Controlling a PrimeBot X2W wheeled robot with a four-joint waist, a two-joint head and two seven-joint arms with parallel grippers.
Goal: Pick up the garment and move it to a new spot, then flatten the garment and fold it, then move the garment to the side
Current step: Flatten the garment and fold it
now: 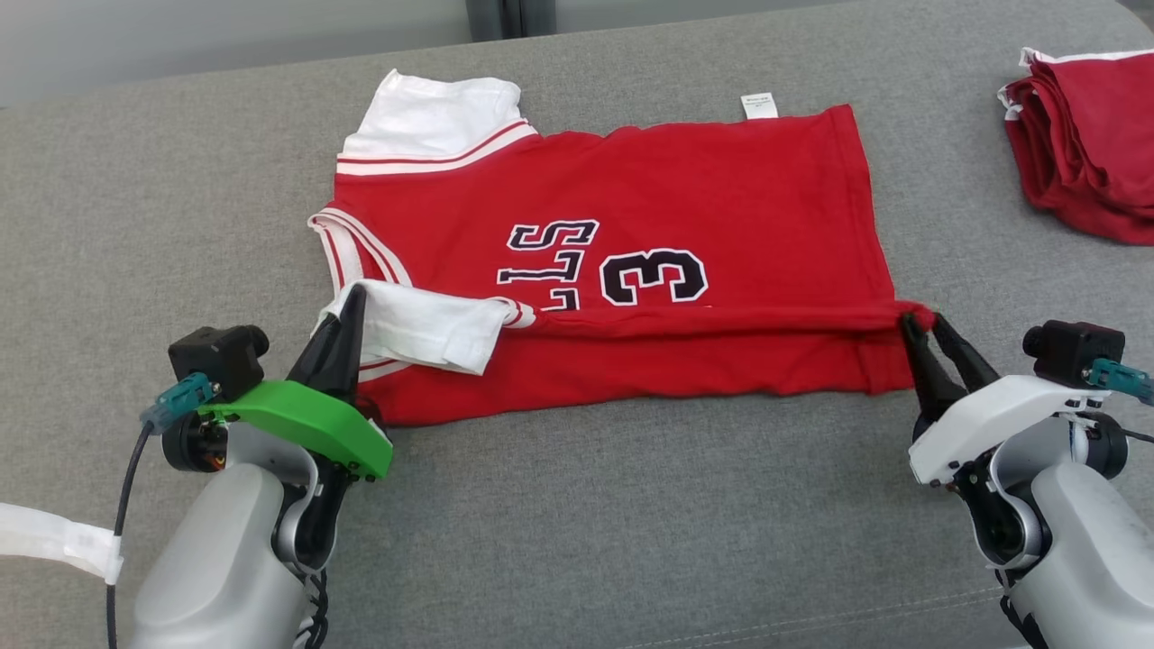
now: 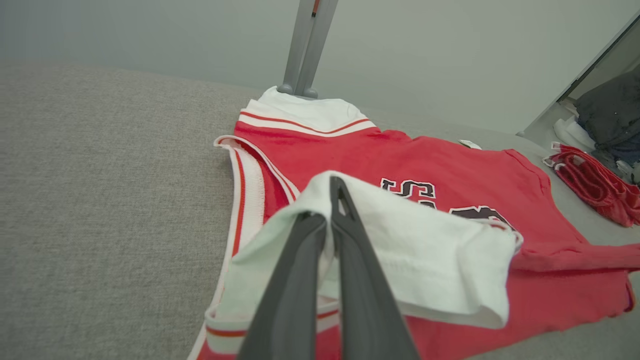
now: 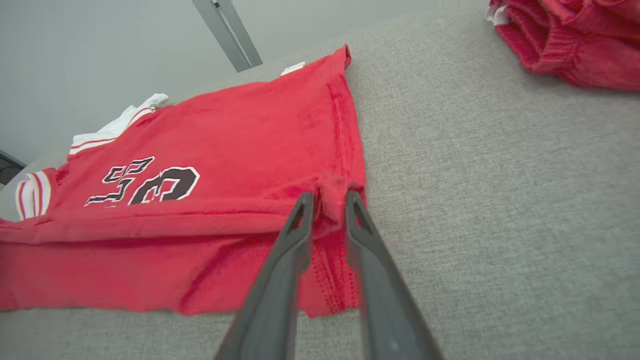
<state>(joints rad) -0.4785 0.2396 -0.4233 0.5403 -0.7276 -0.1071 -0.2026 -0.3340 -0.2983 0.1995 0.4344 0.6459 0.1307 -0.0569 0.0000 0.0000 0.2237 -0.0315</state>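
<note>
Your red jersey (image 1: 721, 198) lies flat around the middle of the grey fabric-covered bench (image 1: 577, 523). Its neck end points to the bench's left edge and its hem to the right edge. A black number 3 and some black lettering face up. A small white label (image 1: 759, 105) sticks out of its far side.

The jersey's near long side is turned over toward the middle. This makes a raised ridge that runs from the near white sleeve (image 1: 424, 329) to the near hem corner.

Your left hand (image 1: 353, 296) sits at the near left of the jersey. Its fingers are pressed together on that white sleeve, which drapes over them and lies back across the red cloth. The left wrist view shows the same pinch (image 2: 325, 200).

Your right hand (image 1: 921, 323) is at the near hem corner. Its fingers (image 3: 305, 210) stand slightly apart with a bunch of red hem between the tips. You cannot tell whether they still bite the cloth.

The other white sleeve (image 1: 433, 117) lies flat at the jersey's far left. A pile of red garments (image 1: 1091, 153) sits at the bench's far right corner, well apart from the jersey.
</note>
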